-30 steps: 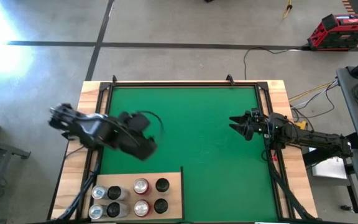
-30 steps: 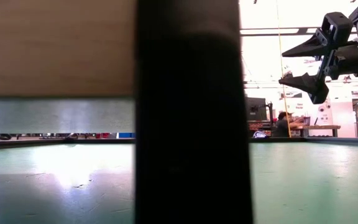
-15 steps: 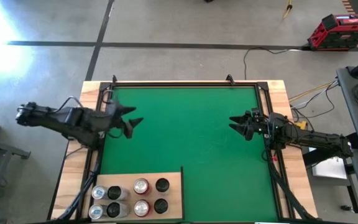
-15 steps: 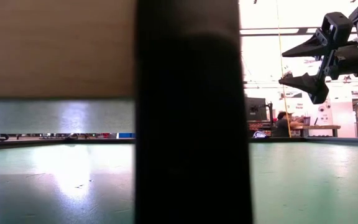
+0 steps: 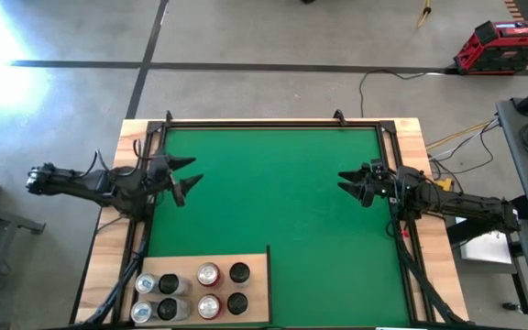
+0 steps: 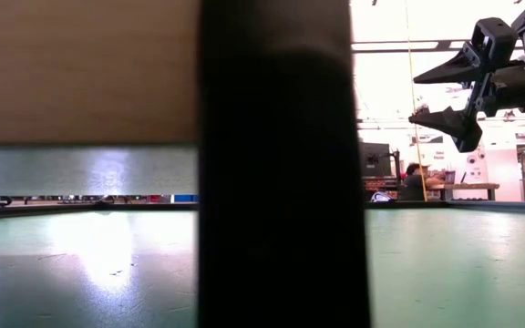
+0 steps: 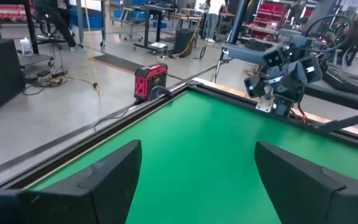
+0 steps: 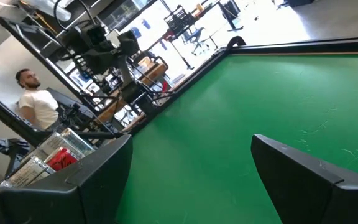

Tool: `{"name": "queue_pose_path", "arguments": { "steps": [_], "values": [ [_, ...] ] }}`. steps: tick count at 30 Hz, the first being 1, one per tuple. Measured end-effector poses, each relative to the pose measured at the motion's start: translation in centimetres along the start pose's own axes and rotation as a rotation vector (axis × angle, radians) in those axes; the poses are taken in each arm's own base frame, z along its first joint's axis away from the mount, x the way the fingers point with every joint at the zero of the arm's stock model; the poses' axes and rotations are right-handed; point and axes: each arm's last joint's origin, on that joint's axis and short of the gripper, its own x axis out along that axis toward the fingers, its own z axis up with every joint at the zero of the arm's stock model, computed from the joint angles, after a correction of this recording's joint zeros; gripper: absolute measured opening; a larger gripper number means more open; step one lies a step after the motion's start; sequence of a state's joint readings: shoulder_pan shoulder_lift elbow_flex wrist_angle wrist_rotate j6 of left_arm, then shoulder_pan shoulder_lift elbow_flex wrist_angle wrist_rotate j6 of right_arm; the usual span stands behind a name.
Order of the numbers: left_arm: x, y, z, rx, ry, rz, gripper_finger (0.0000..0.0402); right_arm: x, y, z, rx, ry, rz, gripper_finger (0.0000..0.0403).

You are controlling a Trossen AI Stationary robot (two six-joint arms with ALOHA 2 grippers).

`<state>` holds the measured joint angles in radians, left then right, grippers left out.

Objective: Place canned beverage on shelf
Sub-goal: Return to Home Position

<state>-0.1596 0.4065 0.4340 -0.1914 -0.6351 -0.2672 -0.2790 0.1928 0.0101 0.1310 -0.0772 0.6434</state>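
The shelf (image 5: 257,275), a pale wood panel, lies at the near left corner of the green mat. Several cans stand upright on it, among them a red one (image 5: 208,273), a black-topped one (image 5: 238,272) and a silver one (image 5: 145,285). My left gripper (image 5: 183,176) hangs open at the mat's left edge, pointing level toward the right, far from the cans. My right gripper (image 5: 351,183) is open at the mat's right edge and points toward the left. Neither has anything between its fingers (image 7: 114,171) (image 8: 297,165).
The green mat (image 5: 282,202) between the two grippers is bare. A black frame (image 5: 273,124) and a wooden rim border it. In the low view a pale wood panel (image 6: 80,73) and a dark upright (image 6: 281,164) block much of the picture. A person (image 8: 33,99) stands beyond the table.
My left gripper has drawn back from over the mat near the shelf toward the table's left edge and a little toward the far edge. It has tipped from pointing down to pointing level. The cans and my right gripper have kept still.
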Motion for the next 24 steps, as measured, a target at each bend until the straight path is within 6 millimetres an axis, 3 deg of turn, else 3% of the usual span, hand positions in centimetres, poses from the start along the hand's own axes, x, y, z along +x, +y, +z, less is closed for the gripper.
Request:
{"name": "queue_pose_path", "arguments": {
  "steps": [24],
  "values": [
    [-0.5,1.5,-4.7,0.081,0.022,-0.057,0.0296,0.0,0.0,0.0,0.0,0.0,0.0,0.0318]
  ]
}}
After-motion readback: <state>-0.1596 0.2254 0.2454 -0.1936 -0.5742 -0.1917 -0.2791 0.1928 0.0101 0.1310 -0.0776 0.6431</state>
